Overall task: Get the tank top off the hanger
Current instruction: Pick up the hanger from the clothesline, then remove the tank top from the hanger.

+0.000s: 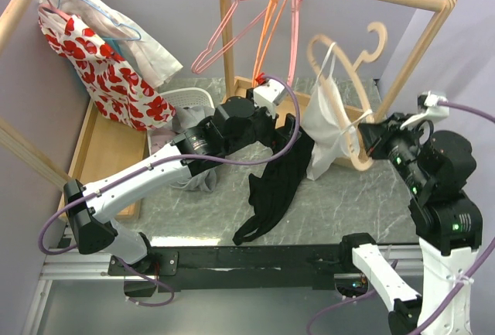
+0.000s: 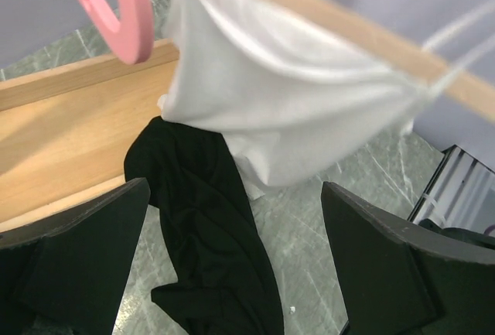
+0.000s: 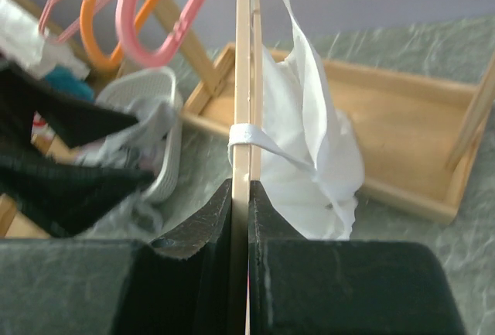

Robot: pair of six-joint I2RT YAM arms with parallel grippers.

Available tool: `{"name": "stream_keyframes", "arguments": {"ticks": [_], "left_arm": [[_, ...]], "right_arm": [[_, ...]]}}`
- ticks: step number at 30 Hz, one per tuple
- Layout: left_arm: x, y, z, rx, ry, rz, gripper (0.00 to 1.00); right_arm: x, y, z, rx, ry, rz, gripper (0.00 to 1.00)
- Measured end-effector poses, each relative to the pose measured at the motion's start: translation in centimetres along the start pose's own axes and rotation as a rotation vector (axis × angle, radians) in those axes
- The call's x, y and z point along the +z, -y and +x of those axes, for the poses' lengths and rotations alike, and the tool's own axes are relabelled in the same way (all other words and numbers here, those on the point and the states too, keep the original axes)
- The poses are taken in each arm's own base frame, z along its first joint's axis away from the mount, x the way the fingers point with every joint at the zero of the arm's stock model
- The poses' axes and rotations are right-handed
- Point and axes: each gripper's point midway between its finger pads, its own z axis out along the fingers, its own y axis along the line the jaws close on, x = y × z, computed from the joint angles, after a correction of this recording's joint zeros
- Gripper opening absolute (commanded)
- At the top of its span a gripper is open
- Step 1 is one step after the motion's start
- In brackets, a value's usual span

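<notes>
Hold right gripper [image 3: 240,196] pinched narrow on pale wooden hanger [image 3: 242,56] at centre frame. Drive wide-open, empty left gripper [image 2: 234,188] onto white fabric tank top [image 2: 294,111] draped upper centre — grab bunched body, pull downward — avoid snagging looped strap.

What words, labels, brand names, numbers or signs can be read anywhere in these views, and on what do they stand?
None can be read.
The white tank top, the wooden hanger, the black garment and the red-and-white flowered garment show no lettering or tag.
The right arm shows only small green lights, no legible marking.
</notes>
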Motion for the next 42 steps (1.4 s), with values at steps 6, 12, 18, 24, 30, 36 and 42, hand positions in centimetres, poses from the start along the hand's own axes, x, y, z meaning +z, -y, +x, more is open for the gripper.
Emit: {"name": "stream_keyframes", "arguments": {"ticks": [6, 12, 18, 24, 30, 36, 42], "left_arm": [[-0.1, -0.5, -0.3, -0.023, 0.011, -0.034, 0.99], [-1.1, -0.7, -1.0, -0.048, 0.038, -0.046, 0.99], [-1.5, -1.2, -1.4, -0.058, 0.064, -0.071, 0.99], [-1.2, -1.8, -0.1, -0.056, 0.042, -0.098, 0.95], [-1.1, -2.0, 0.6, -0.069, 0.029, -0.109, 0.81], [-1.0, -2.7, 2.9, -0.079, -0.014, -0.135, 0.54], [-1.2, -3.1, 4.4, -0.087, -0.044, -0.151, 0.19]], "right_arm": [[-2.7, -1.5, 3.4, 0.022, -0.097, -0.102, 0.00], [-5.2, -3.2, 5.4, 0.030, -0.161, -0.209, 0.00], [-7.1, -4.0, 7.4, 0.033, -0.234, -0.268, 0.00], [-8.7, -4.6, 8.8, 0.025, -0.289, -0.315, 0.00], [-9.5, -5.1, 8.9, 0.023, -0.297, -0.344, 0.00], [-9.5, -5.2, 8.9, 0.024, -0.299, -0.349, 0.00], [-9.7, -5.5, 8.9, 0.025, -0.302, -0.371, 0.00]]}}
